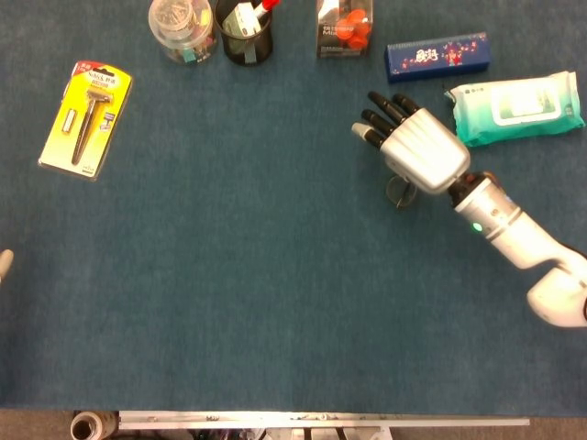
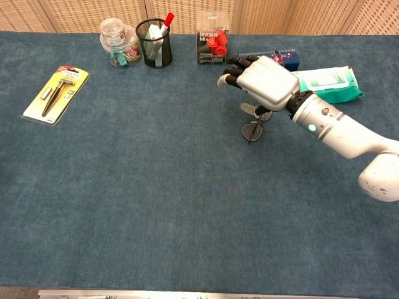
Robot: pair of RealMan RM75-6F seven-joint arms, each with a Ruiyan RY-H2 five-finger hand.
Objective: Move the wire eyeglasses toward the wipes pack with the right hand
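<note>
The wire eyeglasses (image 1: 399, 191) (image 2: 252, 131) lie on the blue table cover, partly under my right hand (image 1: 419, 149) (image 2: 263, 80). The hand hovers over them with its fingers stretched out toward the far left, and nothing is held in it. The thumb (image 2: 249, 109) hangs just above the frame; I cannot tell if it touches. The teal wipes pack (image 1: 518, 108) (image 2: 329, 85) lies to the right of the hand. At the left edge of the head view a pale sliver (image 1: 5, 264) may be my left hand.
A dark blue box (image 1: 437, 55) (image 2: 292, 60) lies behind the hand. Along the far edge stand a red-item box (image 1: 345, 27) (image 2: 212, 45), a mesh pen cup (image 1: 244, 34) (image 2: 154, 43) and a clip jar (image 1: 181, 29) (image 2: 116, 41). A yellow razor pack (image 1: 86, 117) (image 2: 56, 93) lies far left.
</note>
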